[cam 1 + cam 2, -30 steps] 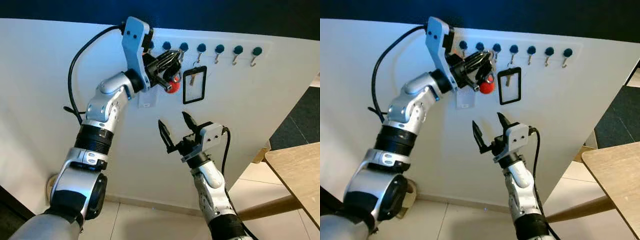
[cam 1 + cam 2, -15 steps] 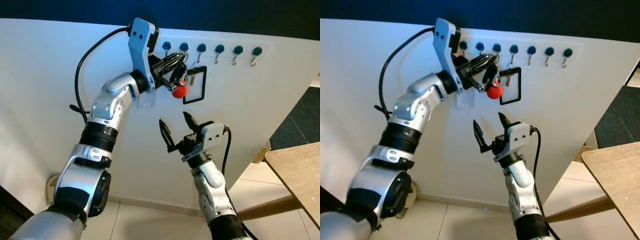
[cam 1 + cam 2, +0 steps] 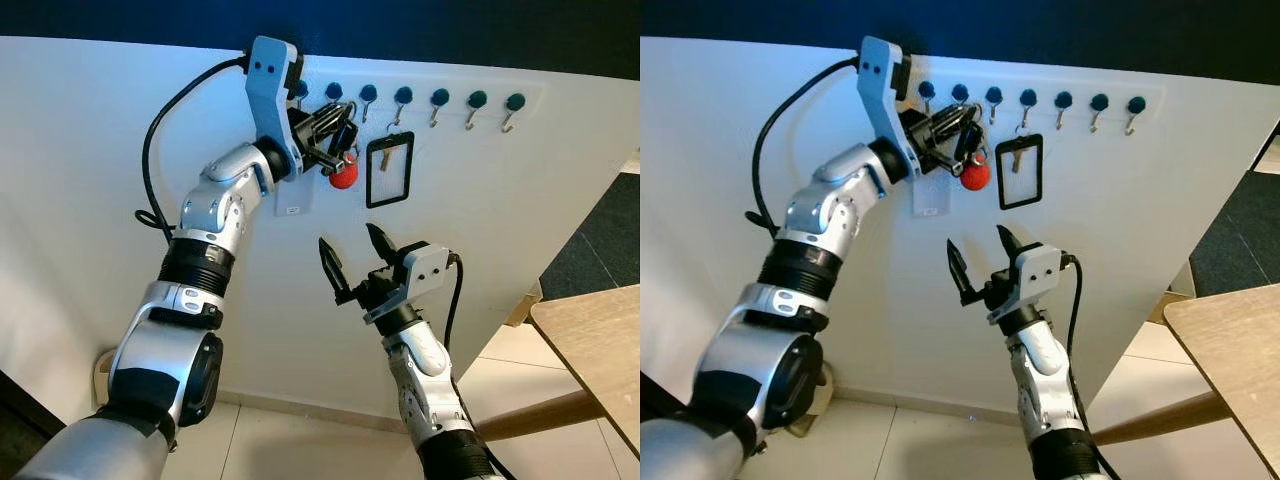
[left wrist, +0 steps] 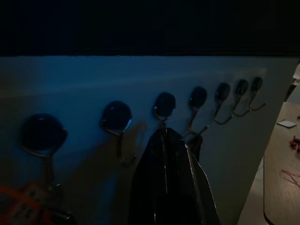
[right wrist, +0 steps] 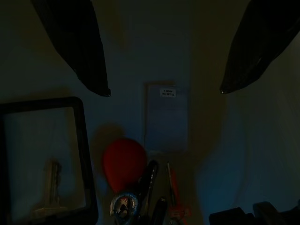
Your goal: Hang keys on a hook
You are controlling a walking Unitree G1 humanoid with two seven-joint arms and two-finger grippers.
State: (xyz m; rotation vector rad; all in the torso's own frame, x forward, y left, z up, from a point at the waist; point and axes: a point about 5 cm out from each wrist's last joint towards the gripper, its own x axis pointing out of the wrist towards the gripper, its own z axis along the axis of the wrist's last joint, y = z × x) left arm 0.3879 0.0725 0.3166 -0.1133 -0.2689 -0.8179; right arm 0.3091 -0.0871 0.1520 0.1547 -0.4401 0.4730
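The left hand (image 3: 335,125) pinches the keys (image 3: 343,170) at the hooks (image 3: 403,100); the right hand (image 3: 352,255) is spread; label writing unreadable.

Both head views are sharp and evenly bright, the white wall (image 3: 520,220) lit without glare. Both wrist views are very dim and blue-tinted, with the nearest black fingers (image 4: 171,183) soft.

White wall (image 3: 120,150), row of blue-knobbed hooks (image 3: 440,100), black-framed badge (image 3: 389,170) hanging, small white label (image 3: 291,200).

Head stereo facing wall hooks (image 3: 403,96) — wrist cameras close, dark
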